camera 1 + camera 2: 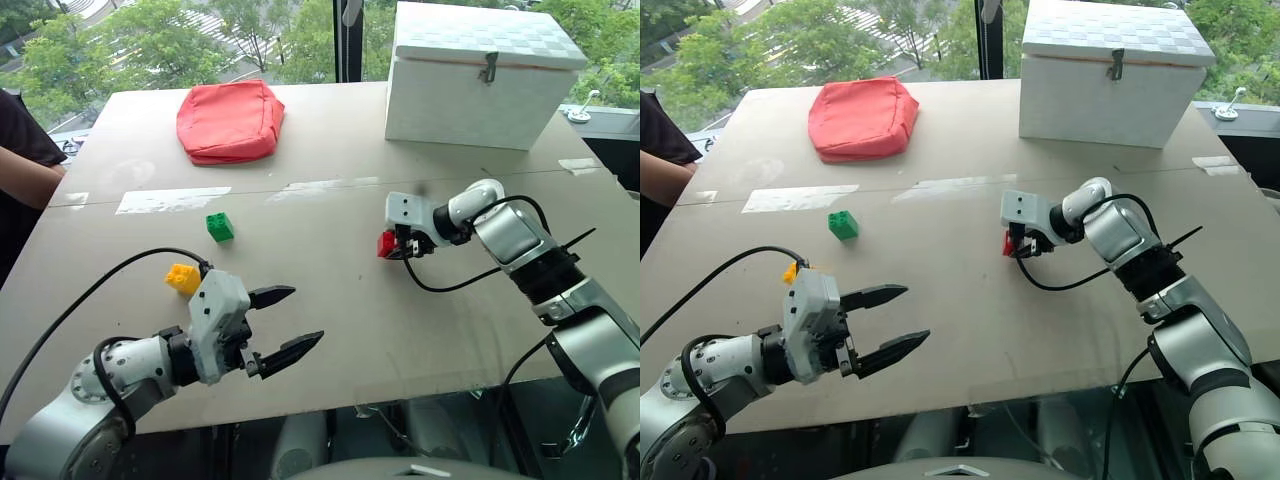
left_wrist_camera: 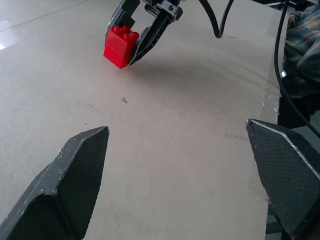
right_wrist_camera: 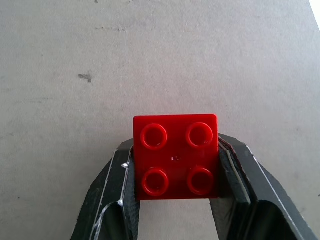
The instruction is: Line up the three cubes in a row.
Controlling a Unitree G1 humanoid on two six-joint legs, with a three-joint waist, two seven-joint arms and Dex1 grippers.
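My right gripper (image 1: 400, 246) is shut on the red cube (image 3: 176, 157), studs facing the wrist camera, low over the middle of the table (image 1: 330, 330). I cannot tell whether the cube touches the surface. The green cube (image 1: 220, 227) stands free on the table, left of centre. Nearer to me, the yellow cube (image 1: 183, 277) is partly hidden behind my left hand. My left gripper (image 1: 302, 318) is open and holds nothing. It hovers near the front edge and points right, toward the red cube (image 2: 120, 46).
A red fabric pouch (image 1: 230, 120) lies at the back left and a big white box (image 1: 480, 75) stands at the back right. A person's arm (image 1: 22, 175) rests at the table's left edge. Shiny tape strips (image 1: 170, 200) cross the tabletop.
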